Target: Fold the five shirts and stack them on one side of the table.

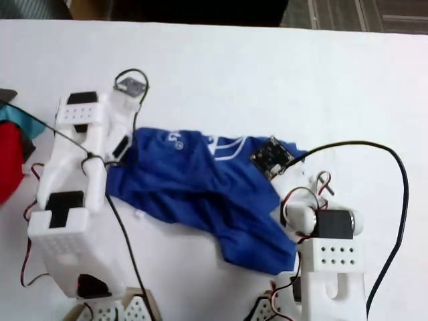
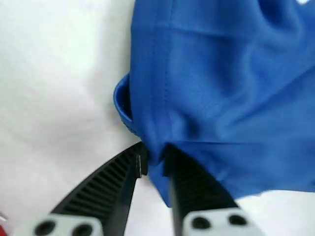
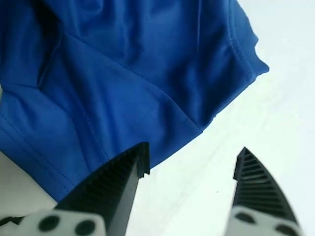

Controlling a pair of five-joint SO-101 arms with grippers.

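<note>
Jaws of left arm (image 1: pixel 67 175) tight on shirt (image 2: pixel 221 73)

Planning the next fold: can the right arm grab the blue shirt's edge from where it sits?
Likely yes: the right gripper hangs open at the edge of the blue shirt, one finger over the cloth, nothing between.

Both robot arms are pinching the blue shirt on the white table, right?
Not quite, just one is. The left gripper is shut on the edge of the blue shirt. The right wrist view shows the right gripper with its fingers open at the shirt's edge, holding nothing. The shirt does lie on the white table.
</note>
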